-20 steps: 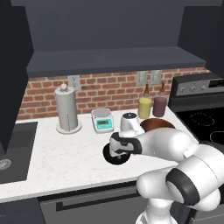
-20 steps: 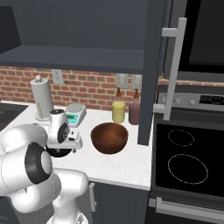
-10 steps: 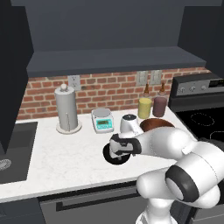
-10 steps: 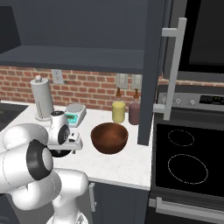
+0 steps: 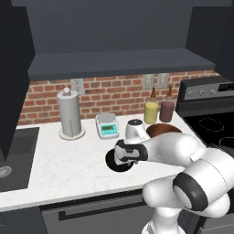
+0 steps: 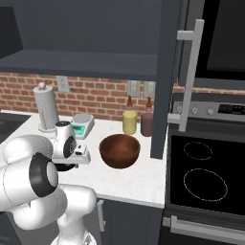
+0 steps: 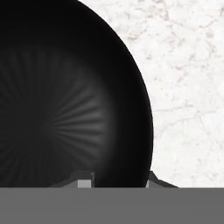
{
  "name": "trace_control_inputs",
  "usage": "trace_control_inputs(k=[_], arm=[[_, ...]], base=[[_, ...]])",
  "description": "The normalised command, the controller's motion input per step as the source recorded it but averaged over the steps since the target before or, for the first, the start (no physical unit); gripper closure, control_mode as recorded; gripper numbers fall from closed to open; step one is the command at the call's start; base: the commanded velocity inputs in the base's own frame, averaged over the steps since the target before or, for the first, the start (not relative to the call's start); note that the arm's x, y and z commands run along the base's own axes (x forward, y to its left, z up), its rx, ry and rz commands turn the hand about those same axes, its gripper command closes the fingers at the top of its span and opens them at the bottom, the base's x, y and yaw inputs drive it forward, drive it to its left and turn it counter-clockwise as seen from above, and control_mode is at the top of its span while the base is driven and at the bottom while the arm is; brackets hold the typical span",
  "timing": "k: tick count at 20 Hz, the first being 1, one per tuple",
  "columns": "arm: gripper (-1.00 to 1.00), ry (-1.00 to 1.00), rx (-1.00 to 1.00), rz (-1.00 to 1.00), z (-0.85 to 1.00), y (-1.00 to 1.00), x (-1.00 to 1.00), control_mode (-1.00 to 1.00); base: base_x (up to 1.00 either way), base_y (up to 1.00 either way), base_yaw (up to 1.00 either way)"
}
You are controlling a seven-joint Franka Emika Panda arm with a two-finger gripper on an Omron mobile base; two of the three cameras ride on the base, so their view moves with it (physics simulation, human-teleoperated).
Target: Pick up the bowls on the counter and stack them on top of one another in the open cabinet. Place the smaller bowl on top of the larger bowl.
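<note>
The smaller bowl point(image 7: 65, 109), glossy black, sits on the white counter point(image 5: 59, 160) under my hand; its edge also peeks out in the base views point(image 5: 111, 162) point(image 6: 63, 167). My gripper point(image 7: 118, 179) points straight down, one fingertip inside the rim and one outside, still closing on the bowl's wall point(image 5: 123, 160). The larger bowl point(image 5: 160, 129) point(image 6: 119, 150), reddish-brown, stands upright on the counter just right of my hand. The open cabinet point(image 5: 119, 61) point(image 6: 81, 60) runs along the wall above.
A paper towel holder point(image 5: 69, 114), a kitchen scale point(image 5: 107, 125), a yellow jar point(image 5: 151, 113) and a maroon jar point(image 5: 167, 111) line the brick wall. A stove point(image 6: 201, 177) is at right, a sink point(image 5: 13, 155) at left. A tall cabinet door point(image 6: 167, 76) hangs beside the larger bowl.
The fingers are closing from wide open onto the black bowl's rim. The arm and the larger bowl have stayed in place; the black bowl has shifted slightly left.
</note>
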Motion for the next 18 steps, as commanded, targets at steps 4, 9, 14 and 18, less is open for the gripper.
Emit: trace_control_inputs(k=[4,9,14,18], arm=[[1.0,-0.01,0.0,0.0,0.11,0.0,-0.35,-1.0],[1.0,-0.21,0.0,0.0,0.72,0.0,-0.98,-1.0],[1.0,-0.23,0.02,0.0,0.98,-0.05,-0.68,-1.0],[1.0,-0.16,0.03,-0.02,0.87,-0.08,-0.37,-1.0]], base=[[0.0,0.0,0.0],[0.0,0.0,0.0],[0.0,0.0,0.0],[0.0,0.0,0.0]])
